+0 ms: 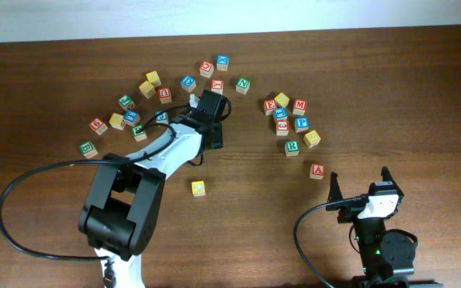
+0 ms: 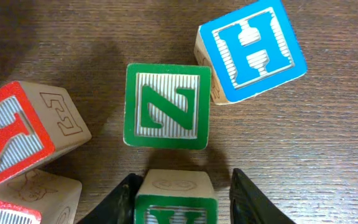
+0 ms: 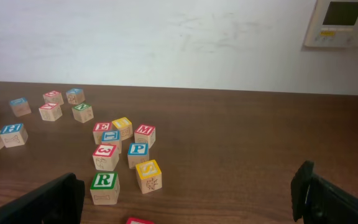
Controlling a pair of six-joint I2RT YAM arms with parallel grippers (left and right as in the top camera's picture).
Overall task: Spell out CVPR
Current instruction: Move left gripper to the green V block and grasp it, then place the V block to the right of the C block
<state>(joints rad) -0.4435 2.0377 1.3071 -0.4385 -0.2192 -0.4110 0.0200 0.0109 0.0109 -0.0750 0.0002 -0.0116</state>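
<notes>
My left gripper (image 2: 180, 186) is open around a green block (image 2: 176, 210) whose letter looks like a V. The left finger touches it and a small gap shows at the right finger. In the overhead view this gripper (image 1: 211, 106) is low among the left cluster of blocks. A green N block (image 2: 167, 106) lies just ahead of it. The green R block (image 1: 292, 146) and blue P block (image 1: 302, 124) sit in the right cluster, and also show in the right wrist view as R (image 3: 104, 181) and P (image 3: 138, 149). My right gripper (image 1: 359, 186) is open and empty near the front edge. I cannot pick out a C block for certain.
A blue H block (image 2: 252, 50) and a red block (image 2: 8, 134) flank the N. A yellow S block (image 3: 148, 169), red 3 block (image 3: 104, 151) and red M block (image 3: 145, 130) crowd R and P. A red A block (image 1: 317, 170) and a lone yellow block (image 1: 198, 188) lie nearer the front.
</notes>
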